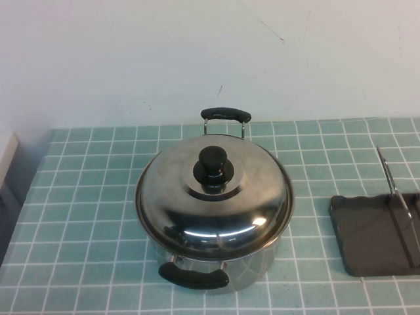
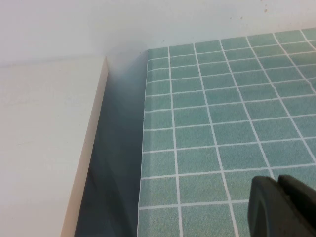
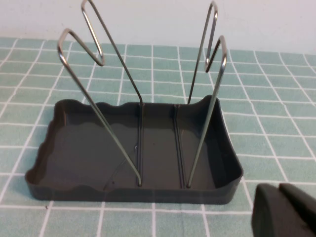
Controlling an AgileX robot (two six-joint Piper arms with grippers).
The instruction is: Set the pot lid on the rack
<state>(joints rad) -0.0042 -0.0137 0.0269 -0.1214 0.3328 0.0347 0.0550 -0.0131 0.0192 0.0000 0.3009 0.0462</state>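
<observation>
Centrally, we see the pot lid (image 1: 214, 200) w/ black knob (image 1: 213, 168) seated on a steel pot (image 1: 216, 272) on a green tiled cloth (image 1: 85, 216). Rack (image 1: 377, 233) stands well apart at the robot's right. Left gripper (image 2: 282, 207) hovers near the cloth's edge, right gripper (image 3: 285, 211) just beside the rack; both fingers look pressed together, holding nothing.

Both pincers (image 2: 282, 207) (image 3: 285, 212) low, fingers together.

The left gripper (image 2: 282, 207) hangs over the green tiled tablecloth (image 2: 222, 128), its dark fingers (image 2: 264, 207) close together with only a thin gap. The cloth's edge runs beside a pale board (image 2: 44, 148), a shadowed gap between them
</observation>
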